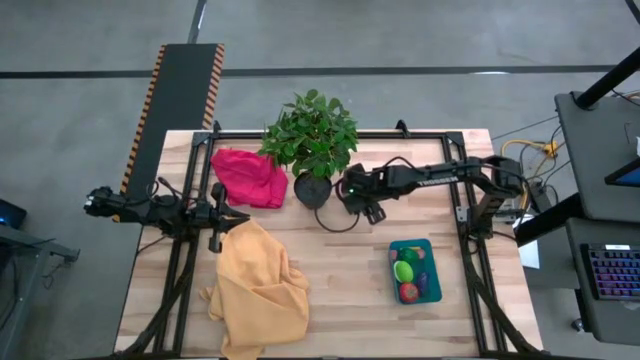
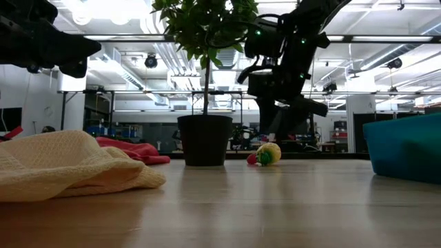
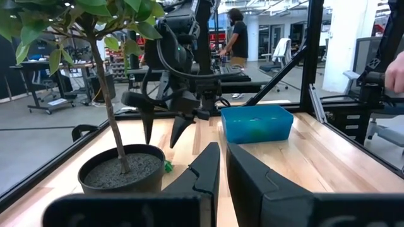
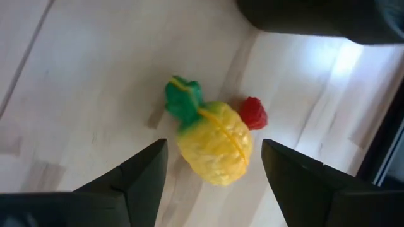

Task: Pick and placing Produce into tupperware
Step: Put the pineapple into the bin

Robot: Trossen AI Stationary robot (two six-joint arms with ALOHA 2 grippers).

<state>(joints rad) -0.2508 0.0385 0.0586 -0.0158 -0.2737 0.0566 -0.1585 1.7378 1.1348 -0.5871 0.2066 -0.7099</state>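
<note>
A grey concrete floor (image 1: 90, 40) surrounds the wooden tabletop (image 1: 350, 290), while bright ceiling lights (image 2: 110, 8), exposed ducts and distant desks fill the workshop behind.

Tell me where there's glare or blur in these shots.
Low view: bright ceiling lights behind the plant, and the yellow cloth up close looks soft. Right wrist view: a bright glare patch on the table beside the yellow toy fruit; claw fingers blurred.

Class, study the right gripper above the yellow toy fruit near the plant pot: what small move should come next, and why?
Probably a straight descent. The right gripper hangs open above the table, its fingers either side of the yellow toy fruit, which lies on the wood with a small red piece touching it. Lowering until the fingers flank the fruit would allow a grip before carrying it to the teal container.
</note>
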